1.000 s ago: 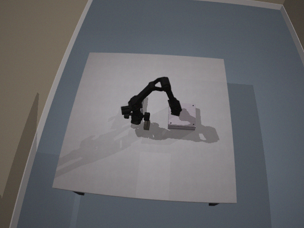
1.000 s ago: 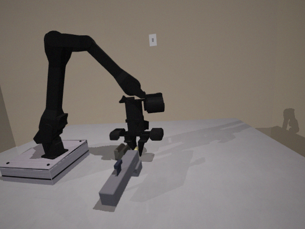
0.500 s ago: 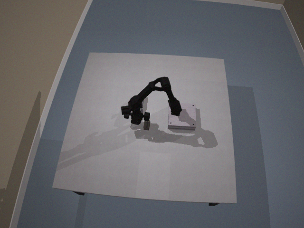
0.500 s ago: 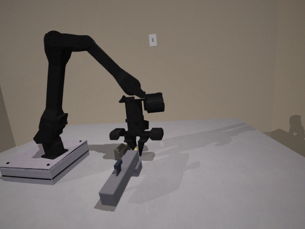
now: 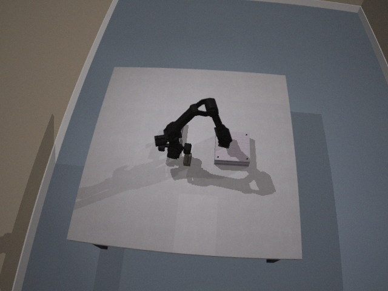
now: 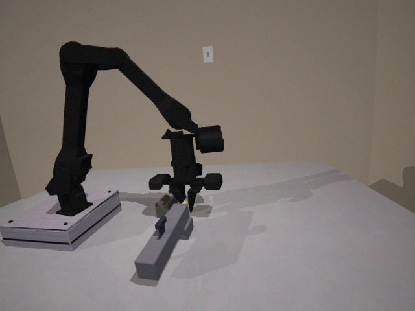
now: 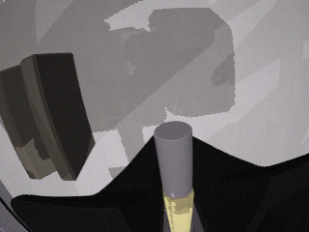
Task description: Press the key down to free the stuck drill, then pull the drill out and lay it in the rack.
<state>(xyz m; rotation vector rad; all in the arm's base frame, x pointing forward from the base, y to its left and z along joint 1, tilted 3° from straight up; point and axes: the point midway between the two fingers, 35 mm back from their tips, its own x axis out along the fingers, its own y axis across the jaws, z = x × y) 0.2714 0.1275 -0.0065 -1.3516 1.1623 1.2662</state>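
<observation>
The drill [image 6: 185, 201] [image 7: 174, 161], at the block's [image 5: 186, 128] [image 6: 164, 245] end, nearer the worktop's [image 5: 219, 219] [image 6: 301, 251] [image 7: 285, 126] left edge than its right (top view), is grasped by the pincer [image 5: 174, 151] [image 6: 187, 205] [image 7: 168, 139]; withdrawal is presumably in hand, a straight pull being required next.

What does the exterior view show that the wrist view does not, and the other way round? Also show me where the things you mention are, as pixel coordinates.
Only exterior: the small dark blue key [image 6: 161, 227] standing on the long grey block, the arm's pale, flat rectangular base [image 6: 30, 217], and the white switch plate [image 6: 208, 54] on the beige wall.

Only wrist: the smooth grey cylindrical end [image 7: 174, 161] of the drill.

Both: part of the drill's yellow section [image 6: 185, 201] [image 7: 180, 217], the brown grooved rack [image 6: 164, 207] [image 7: 63, 106] standing apart from it, and the black fingers of the hand [image 6: 187, 205] [image 7: 168, 139], closed on the drill.
</observation>
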